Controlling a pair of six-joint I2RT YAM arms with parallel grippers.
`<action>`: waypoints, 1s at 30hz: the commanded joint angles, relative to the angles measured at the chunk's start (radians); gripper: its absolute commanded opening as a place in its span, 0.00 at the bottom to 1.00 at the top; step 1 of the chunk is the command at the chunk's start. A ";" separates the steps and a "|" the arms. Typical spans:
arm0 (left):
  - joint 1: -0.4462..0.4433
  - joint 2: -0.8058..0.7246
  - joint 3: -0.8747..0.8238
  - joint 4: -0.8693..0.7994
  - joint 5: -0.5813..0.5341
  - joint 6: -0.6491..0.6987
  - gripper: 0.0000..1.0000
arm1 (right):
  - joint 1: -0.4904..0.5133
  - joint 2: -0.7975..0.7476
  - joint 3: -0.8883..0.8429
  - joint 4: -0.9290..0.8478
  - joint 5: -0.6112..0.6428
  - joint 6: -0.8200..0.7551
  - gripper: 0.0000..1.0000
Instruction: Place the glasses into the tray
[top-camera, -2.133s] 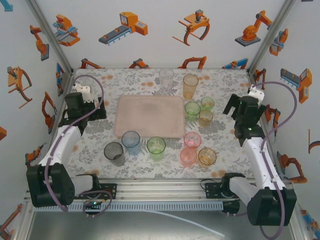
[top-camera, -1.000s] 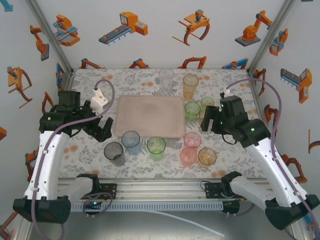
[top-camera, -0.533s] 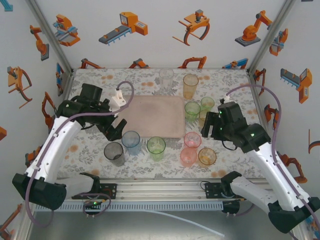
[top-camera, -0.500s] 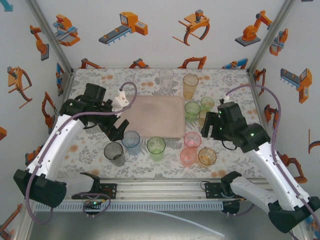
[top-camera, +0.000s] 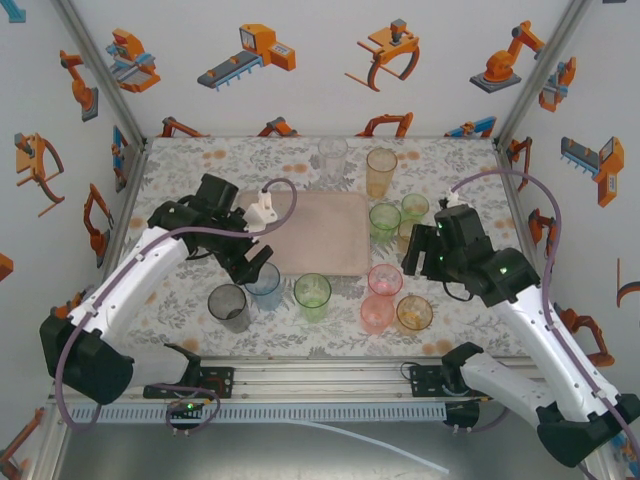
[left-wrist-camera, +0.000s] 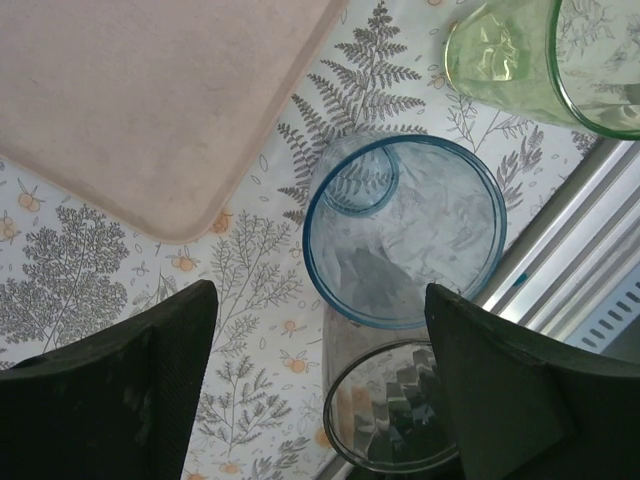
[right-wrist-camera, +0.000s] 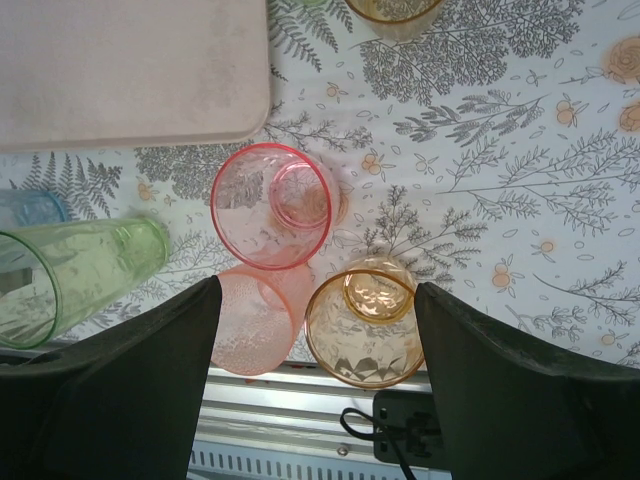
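The pale pink tray (top-camera: 300, 232) lies bare at mid-table. My left gripper (top-camera: 255, 268) hovers open just above the blue glass (top-camera: 263, 285), at the tray's near left corner. In the left wrist view the blue glass (left-wrist-camera: 405, 230) and the grey glass (left-wrist-camera: 395, 420) sit below and between the wide-apart fingers (left-wrist-camera: 110, 390), with a green glass (left-wrist-camera: 520, 60) beyond. My right gripper (top-camera: 420, 262) hangs open right of the tray, above the pink glass (right-wrist-camera: 270, 205), the salmon glass (right-wrist-camera: 255, 320) and an amber glass (right-wrist-camera: 365, 325). Neither gripper holds anything.
More glasses stand behind and right of the tray: a clear one (top-camera: 333, 158), a tall orange one (top-camera: 381, 172), two green ones (top-camera: 385, 222) and an amber one (top-camera: 410, 235). A green glass (top-camera: 312, 295) stands near the front rail (top-camera: 320, 375).
My left arm has swung from the table's left side rightward to above the blue glass, its jaws narrowing a little. The right arm came in toward the glasses and now holds still.
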 joint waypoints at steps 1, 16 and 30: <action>-0.008 0.021 -0.013 0.042 0.012 -0.015 0.72 | 0.007 -0.016 -0.011 0.015 -0.006 0.022 0.70; -0.050 0.089 -0.058 0.114 -0.019 -0.031 0.54 | 0.007 -0.013 -0.012 0.053 -0.029 0.017 0.71; -0.078 0.126 -0.052 0.122 -0.052 -0.036 0.26 | 0.008 -0.017 -0.032 0.078 -0.017 0.019 0.71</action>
